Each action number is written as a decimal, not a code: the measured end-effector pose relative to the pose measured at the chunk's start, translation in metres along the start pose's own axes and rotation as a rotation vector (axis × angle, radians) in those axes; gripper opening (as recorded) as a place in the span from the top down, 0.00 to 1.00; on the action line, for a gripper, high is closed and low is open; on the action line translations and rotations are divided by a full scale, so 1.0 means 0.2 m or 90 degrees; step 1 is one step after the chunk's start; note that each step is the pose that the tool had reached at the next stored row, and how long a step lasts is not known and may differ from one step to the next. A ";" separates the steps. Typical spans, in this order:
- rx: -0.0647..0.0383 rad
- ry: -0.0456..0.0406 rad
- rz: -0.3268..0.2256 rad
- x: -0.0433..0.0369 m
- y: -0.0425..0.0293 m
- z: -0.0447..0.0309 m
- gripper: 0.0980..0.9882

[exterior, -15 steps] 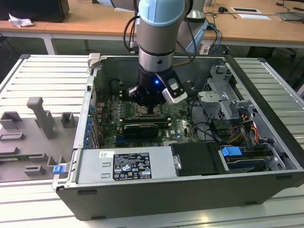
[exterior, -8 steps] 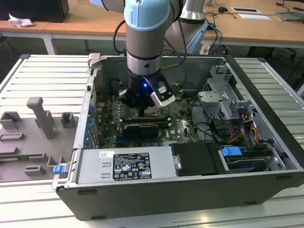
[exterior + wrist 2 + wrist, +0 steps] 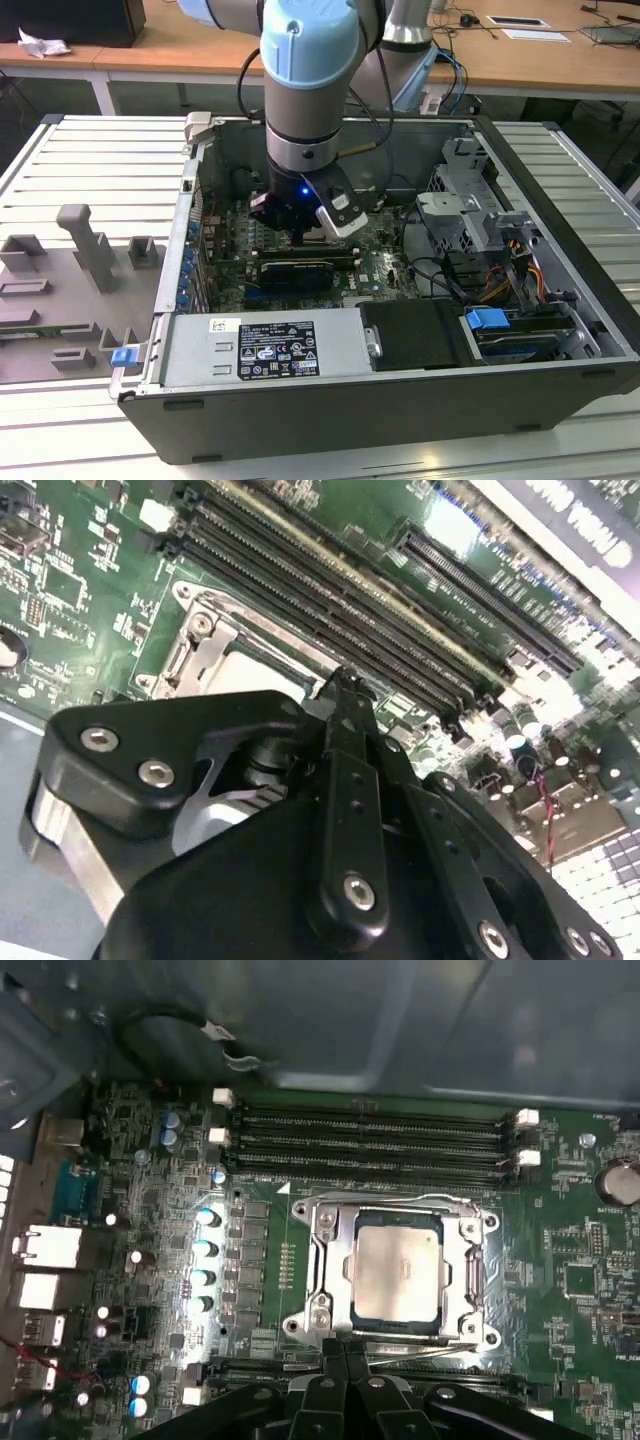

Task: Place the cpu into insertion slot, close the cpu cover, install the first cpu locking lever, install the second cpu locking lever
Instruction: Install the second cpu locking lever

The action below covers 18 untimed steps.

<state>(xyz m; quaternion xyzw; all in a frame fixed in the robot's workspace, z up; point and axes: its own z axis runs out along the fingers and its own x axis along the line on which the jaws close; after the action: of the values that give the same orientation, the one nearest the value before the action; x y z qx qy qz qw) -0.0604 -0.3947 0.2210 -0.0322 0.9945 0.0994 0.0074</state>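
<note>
- Exterior view: the grey-and-blue robot arm reaches down into the open black computer case, its black gripper low over the green motherboard.
- Second wrist view: gripper fingers look clenched together, right by the silver cpu cover.
- First wrist view: the dull silver square cpu sits in the insertion slot, cover down around it, near the board's memory-slot edge.

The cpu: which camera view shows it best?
The first wrist view: the cpu lies face-on inside the cpu cover. In the second wrist view the gripper hides most of it; in the exterior view the arm blocks that spot.
</note>
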 end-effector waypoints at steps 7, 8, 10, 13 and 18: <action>-0.032 -0.0020 0.000 0.054 -0.035 0.000 0.99; -0.034 -0.0021 0.000 0.058 -0.040 0.005 0.99; -0.038 -0.0024 0.000 0.061 -0.047 0.019 0.99; -0.047 -0.0030 0.000 0.072 -0.065 0.037 0.99; -0.057 -0.0040 0.000 0.082 -0.071 0.066 0.99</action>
<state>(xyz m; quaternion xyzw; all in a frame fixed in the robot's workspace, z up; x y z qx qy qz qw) -0.0756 -0.4071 0.2050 -0.0319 0.9891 0.1437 0.0091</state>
